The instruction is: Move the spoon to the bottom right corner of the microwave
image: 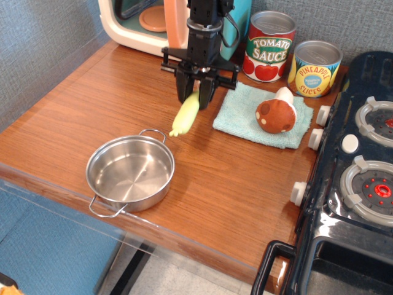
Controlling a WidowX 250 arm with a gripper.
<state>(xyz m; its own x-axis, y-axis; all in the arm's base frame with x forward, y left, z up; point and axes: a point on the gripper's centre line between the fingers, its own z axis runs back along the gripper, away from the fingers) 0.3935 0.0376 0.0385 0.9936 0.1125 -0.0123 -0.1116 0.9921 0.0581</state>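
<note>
My gripper [195, 95] is shut on the spoon [185, 115] and holds it in the air above the wooden table. Only the spoon's pale yellow-green lower end shows, hanging down to the left below the fingers; its upper end is hidden between them. The microwave [138, 24], cream-white with a teal front and a peach-orange plate and handle, stands at the back left. My gripper hovers just in front of its right end.
A steel two-handled pot [130, 173] sits front left. A teal cloth [245, 112] with a brown toy mushroom [276, 114] lies to the right of my gripper. Tomato sauce [269, 46] and pineapple [314, 68] cans stand at the back. A black stove [355, 178] fills the right side.
</note>
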